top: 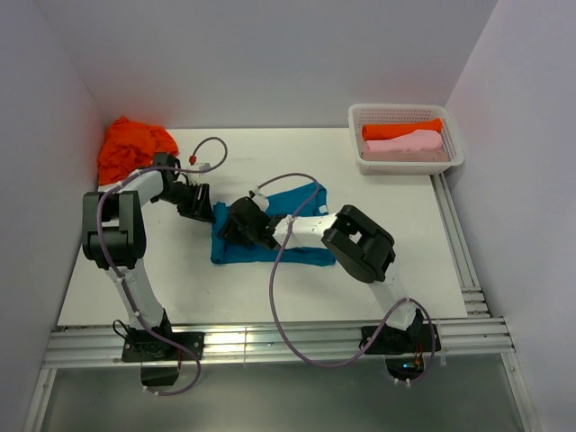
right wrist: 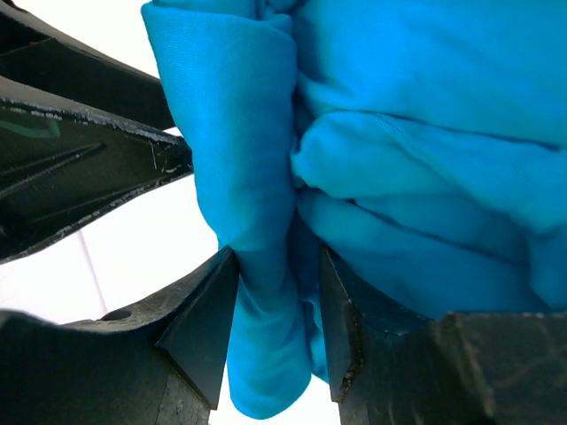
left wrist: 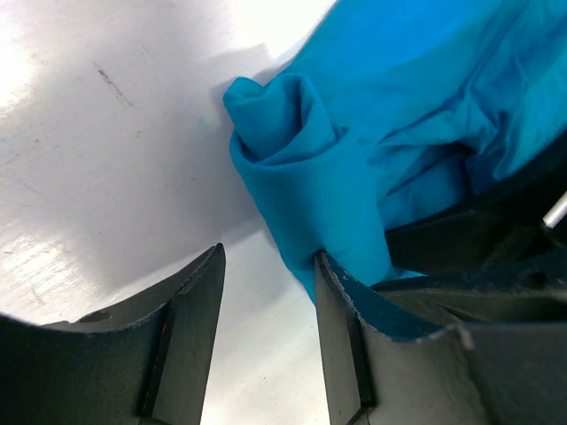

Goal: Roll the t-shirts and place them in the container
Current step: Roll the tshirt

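Mid-roll, teal-blue soft cloth t-shirt [top: 301, 202]: my left pincer [left wrist: 267, 257] open beside the rolled edge; my right pincer [right wrist: 277, 257] straddles a fold, grip unclear. Next, likely: both pinch evenly, turn.

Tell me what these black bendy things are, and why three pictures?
They are two robot arms bolted to a table. One picture looks down from above; the other two come from cameras on the wrists. A blue t-shirt lies in the middle, an orange t-shirt is heaped in the far corner, and a basket holds a rolled orange shirt and a rolled pink shirt. The left tool is open beside it. The right tool has a fold of the shirt between its fingers; whether it squeezes, I cannot tell.
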